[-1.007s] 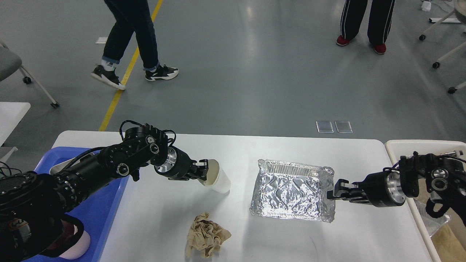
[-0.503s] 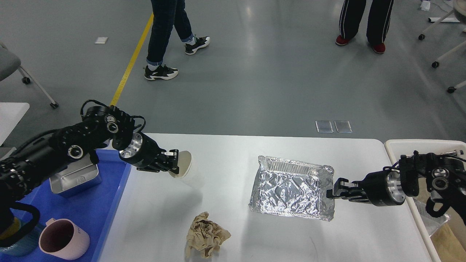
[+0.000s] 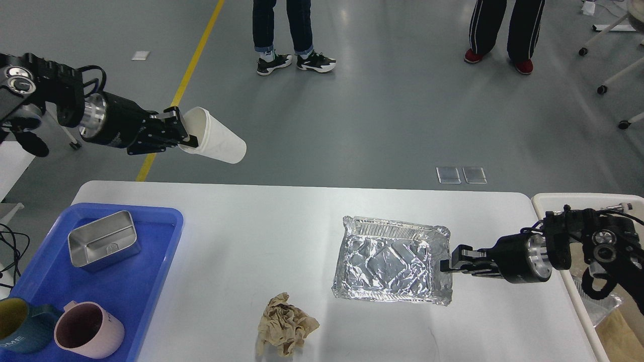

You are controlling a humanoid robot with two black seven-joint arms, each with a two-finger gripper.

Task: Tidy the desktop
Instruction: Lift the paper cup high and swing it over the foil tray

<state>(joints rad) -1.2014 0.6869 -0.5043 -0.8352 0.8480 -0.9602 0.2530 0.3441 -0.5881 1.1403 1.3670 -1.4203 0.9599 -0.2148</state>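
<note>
The left gripper [image 3: 173, 131] is clamped on a cup's [image 3: 216, 142] rim, held high past the far edge of the desktop [image 3: 251, 241], which lies below it with bare room. The right gripper [image 3: 450, 265] pinches the foil tray's [image 3: 390, 261] right rim; a bin [image 3: 541, 201] edges just behind it, crumpled paper [image 3: 284, 326] well left.

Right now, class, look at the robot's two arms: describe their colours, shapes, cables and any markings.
Both arms are matte black, built of chunky rounded joint blocks with round silver caps. Each ends in a shiny silver wrist ring and a black barrel carrying the left gripper or right gripper, both two-fingered and boxy. Thin black cables loop around the wrists. No lettering is readable.
</note>
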